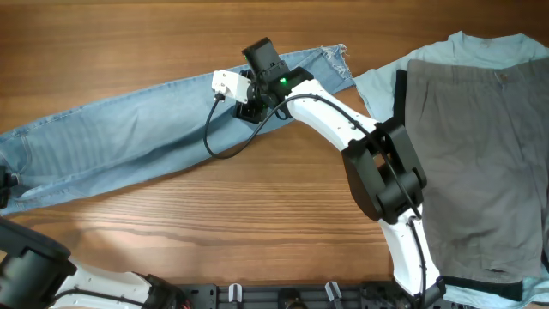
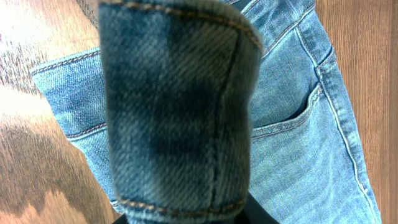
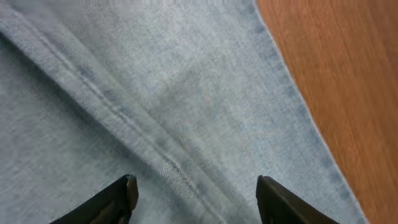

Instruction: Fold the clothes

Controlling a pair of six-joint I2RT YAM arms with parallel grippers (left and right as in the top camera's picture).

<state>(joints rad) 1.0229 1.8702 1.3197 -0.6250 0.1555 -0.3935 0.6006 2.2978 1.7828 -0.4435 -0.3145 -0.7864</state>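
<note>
The light-blue jeans (image 1: 129, 137) lie flat, slanting from the left edge up to a frayed hem (image 1: 336, 60). My right gripper (image 1: 250, 110) is open just above the leg near the hem. In the right wrist view its fingers (image 3: 196, 193) straddle the leg seam (image 3: 124, 118). My left gripper (image 1: 4, 187) is at the waist end by the left table edge. In the left wrist view it (image 2: 193, 219) is partly open on a lifted fold of the waistband (image 2: 180, 106), which hides its jaws. A front pocket (image 2: 292, 118) lies beside the fold.
Grey trousers (image 1: 480, 154) lie on a pale-blue T-shirt (image 1: 377, 86) at the right side of the wooden table (image 1: 257, 215). The right arm (image 1: 377, 163) reaches over the table's middle, and a black cable (image 1: 214, 142) hangs over the jeans.
</note>
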